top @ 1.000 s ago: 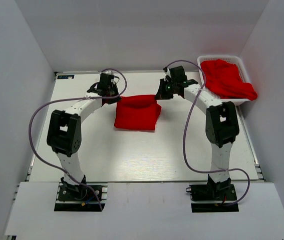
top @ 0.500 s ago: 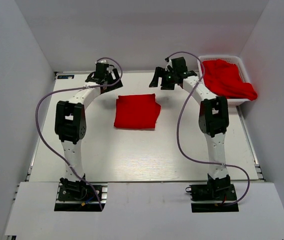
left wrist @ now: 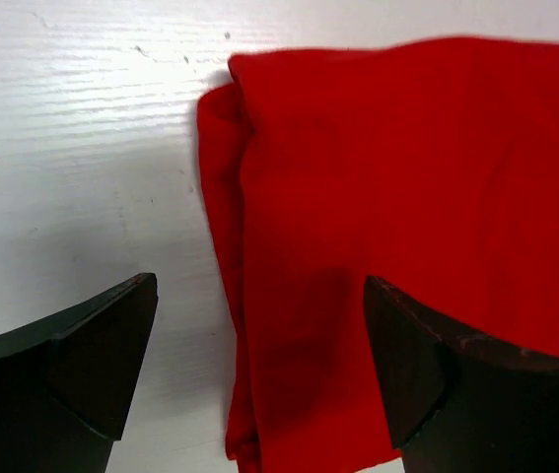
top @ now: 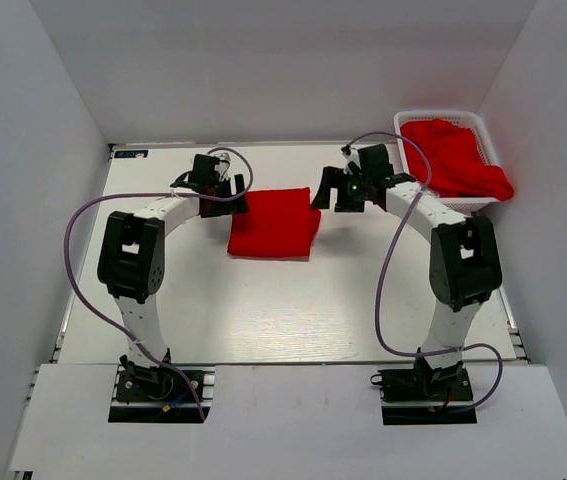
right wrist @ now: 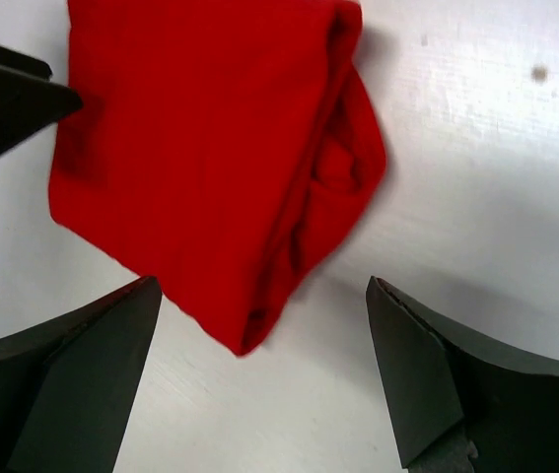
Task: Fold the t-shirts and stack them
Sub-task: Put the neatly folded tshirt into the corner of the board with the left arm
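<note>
A folded red t-shirt [top: 273, 222] lies flat on the white table, a little back of centre. My left gripper [top: 231, 200] is open at its far left corner; in the left wrist view its gap [left wrist: 259, 374] straddles the shirt's folded edge [left wrist: 289, 296], with one finger over the cloth. My right gripper [top: 321, 193] is open at the far right corner, and in the right wrist view the near right corner of the shirt [right wrist: 210, 148] lies just ahead of its gap [right wrist: 264, 379]. More red t-shirts [top: 458, 160] are piled loosely in the basket.
The white lattice basket [top: 441, 117] stands at the back right corner, with cloth hanging over its right rim. Grey walls close in the table at the left, back and right. The left gripper's finger [right wrist: 3, 99] shows at the top left of the right wrist view.
Both grippers let go of the shirt's far corners and opened. They pulled away to the back, then came forward again to the corners. The shirt now lies flat.
</note>
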`<action>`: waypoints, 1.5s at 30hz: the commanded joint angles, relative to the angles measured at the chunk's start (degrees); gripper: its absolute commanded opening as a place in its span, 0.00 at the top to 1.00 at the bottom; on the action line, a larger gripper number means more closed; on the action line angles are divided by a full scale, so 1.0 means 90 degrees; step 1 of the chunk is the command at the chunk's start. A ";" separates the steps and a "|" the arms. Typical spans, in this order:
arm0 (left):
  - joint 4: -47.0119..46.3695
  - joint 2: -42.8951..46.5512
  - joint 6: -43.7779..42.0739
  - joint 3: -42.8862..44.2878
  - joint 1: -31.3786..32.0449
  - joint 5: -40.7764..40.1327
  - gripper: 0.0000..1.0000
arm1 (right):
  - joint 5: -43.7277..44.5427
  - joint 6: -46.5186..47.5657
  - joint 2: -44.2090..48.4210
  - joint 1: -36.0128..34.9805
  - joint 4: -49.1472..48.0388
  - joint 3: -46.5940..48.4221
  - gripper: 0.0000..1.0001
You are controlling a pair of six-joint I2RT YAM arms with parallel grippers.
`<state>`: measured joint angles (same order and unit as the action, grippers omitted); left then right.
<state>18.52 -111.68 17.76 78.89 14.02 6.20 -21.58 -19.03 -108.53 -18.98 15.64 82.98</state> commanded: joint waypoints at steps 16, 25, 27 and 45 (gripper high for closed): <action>0.0412 -0.0873 -0.1045 0.0043 0.0258 -0.0316 0.71 | 0.1674 -0.0034 0.2430 0.0205 -0.0049 -0.1768 0.10; 0.0559 -0.0619 -0.1259 0.0724 -0.0014 -0.2052 1.00 | 0.3325 -0.0669 0.3260 0.0488 0.0099 -0.2179 0.10; 0.0820 -0.0851 -0.1513 0.1463 -0.0083 -0.2609 1.00 | 0.3384 -0.0630 0.3377 0.0498 0.0089 -0.2228 0.10; 0.0413 -0.3029 -0.4080 0.5078 -0.1782 -0.4359 1.00 | 0.4332 -0.0376 0.3553 0.0732 0.1026 -0.1886 0.10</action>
<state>27.20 -137.93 -11.60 118.87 -1.61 -28.56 14.66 -23.31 -78.04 -12.84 22.92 63.81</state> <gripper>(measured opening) 0.025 0.904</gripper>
